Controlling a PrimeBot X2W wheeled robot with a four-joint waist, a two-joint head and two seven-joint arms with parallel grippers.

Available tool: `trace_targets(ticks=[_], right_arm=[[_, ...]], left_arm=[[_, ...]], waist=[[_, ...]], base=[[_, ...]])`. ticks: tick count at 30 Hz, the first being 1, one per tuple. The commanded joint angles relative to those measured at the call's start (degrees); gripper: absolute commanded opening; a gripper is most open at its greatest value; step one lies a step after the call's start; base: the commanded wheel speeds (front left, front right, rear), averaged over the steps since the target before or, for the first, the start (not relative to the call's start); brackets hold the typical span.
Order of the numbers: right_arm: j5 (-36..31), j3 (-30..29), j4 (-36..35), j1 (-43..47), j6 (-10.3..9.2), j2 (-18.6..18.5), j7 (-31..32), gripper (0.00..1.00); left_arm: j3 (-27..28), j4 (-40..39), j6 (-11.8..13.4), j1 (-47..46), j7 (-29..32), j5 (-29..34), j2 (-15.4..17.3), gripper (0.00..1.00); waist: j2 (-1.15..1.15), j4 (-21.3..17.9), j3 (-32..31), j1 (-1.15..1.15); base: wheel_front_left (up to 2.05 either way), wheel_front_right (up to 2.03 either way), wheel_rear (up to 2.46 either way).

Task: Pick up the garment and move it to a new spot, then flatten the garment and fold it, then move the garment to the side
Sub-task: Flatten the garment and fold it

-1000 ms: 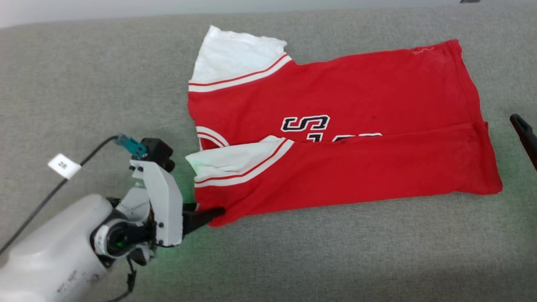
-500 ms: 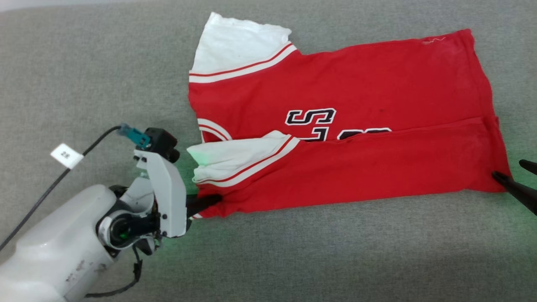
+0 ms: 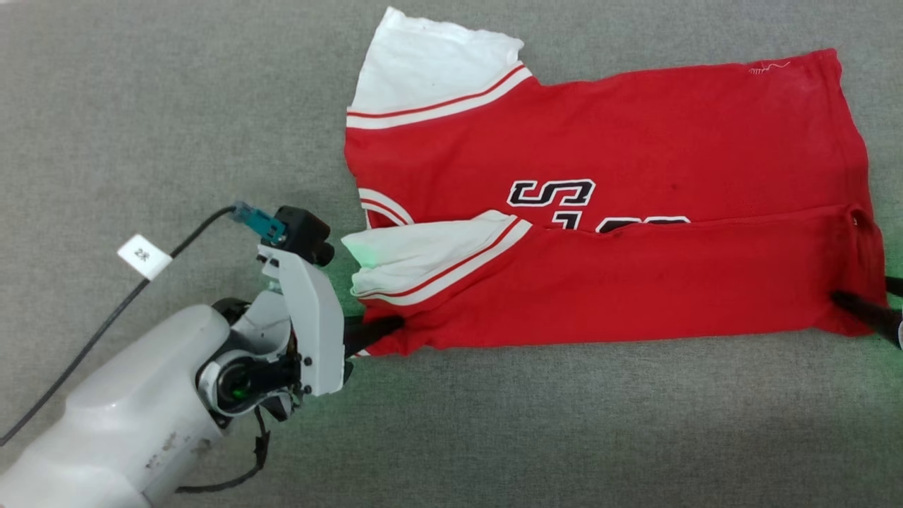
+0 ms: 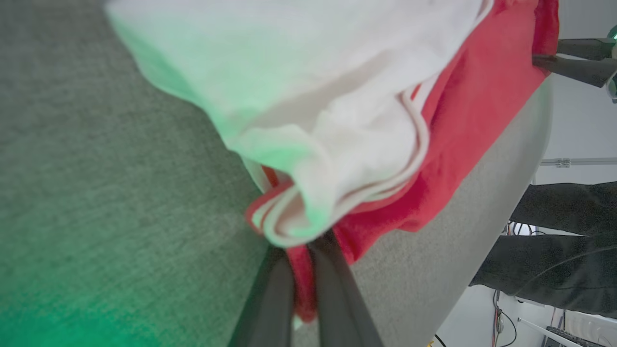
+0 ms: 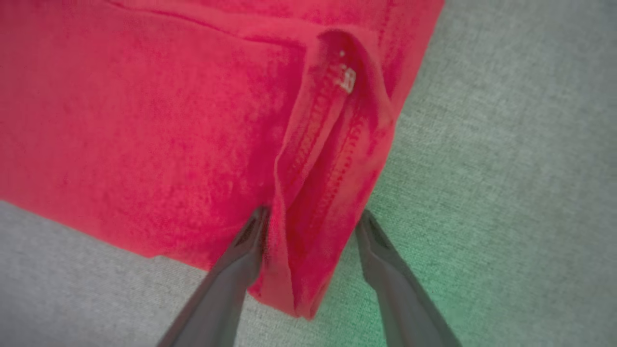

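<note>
Garment [image 3: 635,127] half-folded. Left gripper [image 4: 303,246] pinching sleeve-side corner; right gripper [image 5: 313,219] wide, straddling hem corner (not yet clamped). Clamp right over both layers, then lift both corners level.

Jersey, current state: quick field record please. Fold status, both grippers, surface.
jersey: red with white sleeves, lying spread out, near long edge folded up over the lettering
left gripper: shut on the jersey's near corner at the sleeve end
right gripper: open, fingers on either side of the hem corner at the opposite end, not yet closed
surface: grey fabric
</note>
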Motion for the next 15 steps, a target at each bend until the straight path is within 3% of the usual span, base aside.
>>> trace_targets(ticks=[1, 9, 15], right_arm=[[0.6, 0.4, 0.6, 3.0, -0.16, 1.6, -0.1, 0.0], [2.0, -4.4, -2.9, 9.1, -0.16, -1.4, -3.1, 0.0], [2.6, -7.6, -7.9, 15.4, -0.16, -4.1, -3.4, 0.0]], left_arm=[[-2.0, 1.4, 0.2, 2.6, -0.1, 1.0, -1.6, 0.0], [-1.4, -2.4, -0.9, 6.1, -3.1, 1.3, 2.8, 0.0], [-0.9, -9.1, 0.3, 9.7, -4.8, 0.6, 7.3, 0.0]], waist=[[0.0, 0.1, -0.9, 0.0], [0.0, 0.3, -3.9, 0.0], [0.0, 0.4, -5.5, 0.0]], base=[[0.0, 0.0, 0.0], [0.0, 0.0, 0.0], [0.0, 0.0, 0.0]])
